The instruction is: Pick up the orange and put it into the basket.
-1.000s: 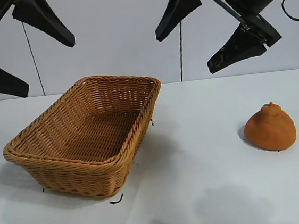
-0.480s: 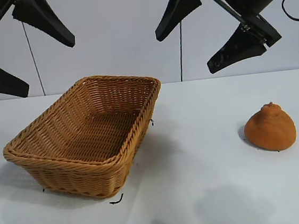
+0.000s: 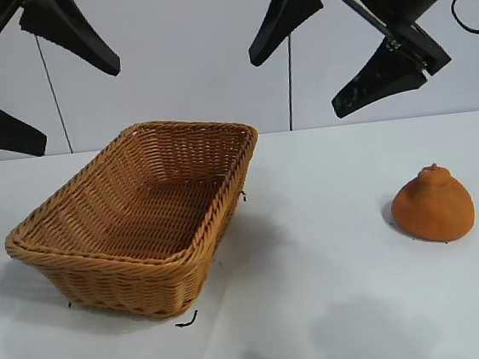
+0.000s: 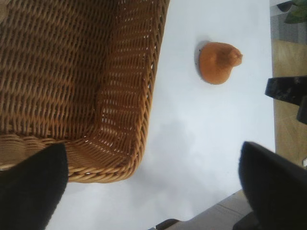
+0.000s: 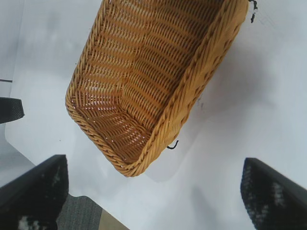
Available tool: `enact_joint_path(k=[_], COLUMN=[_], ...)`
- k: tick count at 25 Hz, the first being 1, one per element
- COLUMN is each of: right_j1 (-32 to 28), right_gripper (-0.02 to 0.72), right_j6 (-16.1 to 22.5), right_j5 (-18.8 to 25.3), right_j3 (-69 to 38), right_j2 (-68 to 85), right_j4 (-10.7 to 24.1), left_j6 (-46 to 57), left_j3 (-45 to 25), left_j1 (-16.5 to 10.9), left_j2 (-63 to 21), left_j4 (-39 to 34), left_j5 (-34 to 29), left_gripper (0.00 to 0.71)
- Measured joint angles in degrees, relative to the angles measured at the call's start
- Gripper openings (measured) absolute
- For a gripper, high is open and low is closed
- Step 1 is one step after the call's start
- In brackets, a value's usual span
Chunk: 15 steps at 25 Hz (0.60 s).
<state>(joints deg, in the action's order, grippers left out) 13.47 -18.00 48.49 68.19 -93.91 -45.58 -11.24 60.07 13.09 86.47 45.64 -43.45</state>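
Note:
The orange [image 3: 432, 205], a dull-orange lump with a small knob on top, sits on the white table at the right. It also shows in the left wrist view as the orange [image 4: 218, 62], apart from the basket. The wicker basket [image 3: 105, 284] stands empty at the left; its wall [image 4: 129, 96] and braided rim [image 5: 192, 81] fill the wrist views. My left gripper [image 3: 76, 111] hangs open high above the basket's left side [image 4: 153, 163]. High between basket and orange, my right gripper [image 3: 298, 85] is open with nothing between its fingers [image 5: 153, 177].
A small black curl of thread [image 3: 186, 321] lies on the table by the basket's front corner. A pale wall with two thin cables stands behind. The table's edge [image 5: 91, 206] shows in the right wrist view, past the basket's end.

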Motion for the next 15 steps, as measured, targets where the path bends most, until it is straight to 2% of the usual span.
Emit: enact_joint_path(k=[7, 15], right_j1=[0.00, 0.00], right_gripper=[0.696, 0.696], right_j6=[0.00, 0.07], right_j5=[0.00, 0.00], right_j3=[0.00, 0.00], right_j2=[0.00, 0.00], right_j4=[0.00, 0.00], left_j6=[0.78, 8.85], left_j3=[0.00, -2.70], left_j1=[0.00, 0.00], left_j2=[-0.11, -5.19], left_j4=[-0.84, -4.35], left_j5=[-0.07, -1.52], left_gripper=[0.692, 0.692])
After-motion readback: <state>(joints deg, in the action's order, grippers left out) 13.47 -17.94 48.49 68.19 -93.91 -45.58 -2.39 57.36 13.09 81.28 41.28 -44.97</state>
